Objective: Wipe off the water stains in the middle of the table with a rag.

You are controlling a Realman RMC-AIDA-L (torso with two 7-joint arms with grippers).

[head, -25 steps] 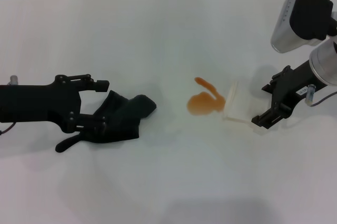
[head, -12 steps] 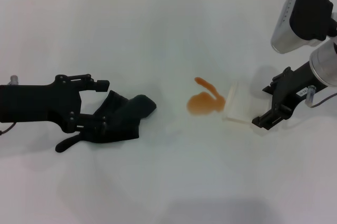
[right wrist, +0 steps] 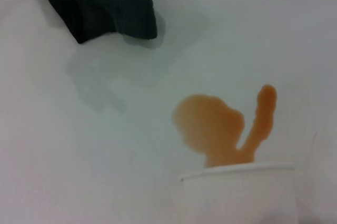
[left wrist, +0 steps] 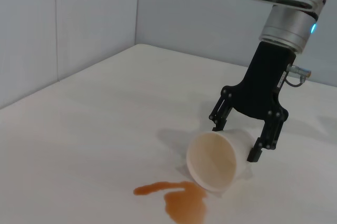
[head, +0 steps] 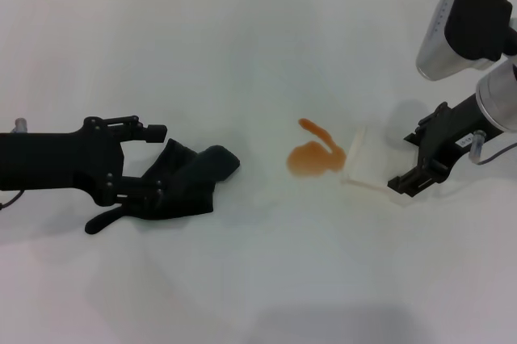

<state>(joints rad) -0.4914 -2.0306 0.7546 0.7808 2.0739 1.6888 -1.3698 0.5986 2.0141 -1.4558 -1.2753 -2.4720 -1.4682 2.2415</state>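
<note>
The water stains point(head: 313, 158) are an orange blotch with a short tail in the middle of the white table point(head: 258, 53); they also show in the wrist views point(left wrist: 179, 200) point(right wrist: 216, 129). The dark rag point(head: 190, 176) point(right wrist: 105, 3) lies crumpled to the left of them. My left gripper point(head: 161, 161) is open at the rag: its lower finger is above the cloth and its upper finger is clear of it. My right gripper point(head: 402, 161) point(left wrist: 235, 140) is open, and its fingers straddle the base of a tipped cup.
A translucent white cup point(head: 363, 162) point(left wrist: 213, 163) point(right wrist: 237, 195) lies on its side just right of the blotch, its mouth toward the liquid. Grey wall panels rise behind the table's far edge.
My right gripper has closed a little. The left gripper, the rag and the blotch have not visibly moved.
</note>
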